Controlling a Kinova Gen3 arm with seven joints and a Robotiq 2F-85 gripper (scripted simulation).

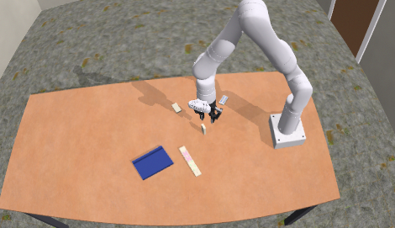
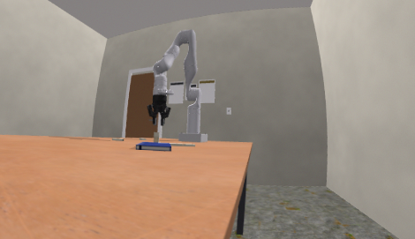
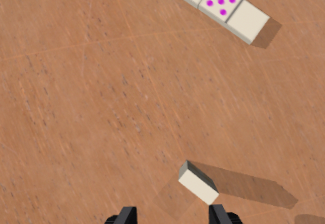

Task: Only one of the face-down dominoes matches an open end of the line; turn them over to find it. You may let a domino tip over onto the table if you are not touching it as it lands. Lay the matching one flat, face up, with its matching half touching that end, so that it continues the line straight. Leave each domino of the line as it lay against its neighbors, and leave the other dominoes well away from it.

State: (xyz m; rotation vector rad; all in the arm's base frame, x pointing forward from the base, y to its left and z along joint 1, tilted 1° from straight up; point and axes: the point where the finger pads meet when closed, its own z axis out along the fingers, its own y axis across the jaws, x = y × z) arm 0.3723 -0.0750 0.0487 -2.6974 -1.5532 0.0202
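Note:
The line of dominoes [image 1: 196, 168] [image 2: 183, 145] lies flat on the table; its end nearest the gripper shows a blank half [image 3: 248, 21] beside a half with magenta pips. A domino [image 1: 203, 129] [image 2: 156, 137] [image 3: 199, 185] stands upright on the table; its pips cannot be read. My gripper [image 1: 207, 119] [image 2: 158, 122] [image 3: 173, 216] is partly open and empty, above the table close to the standing domino. A plain pale domino [image 1: 176, 108] [image 2: 117, 139] lies flat farther back. Another domino [image 1: 223, 100] [image 2: 142, 138] lies flat behind the gripper, with bluish marks on top.
A closed blue book lies left of the line in the top view. The robot's white base [image 1: 287, 138] stands at the right of the table.

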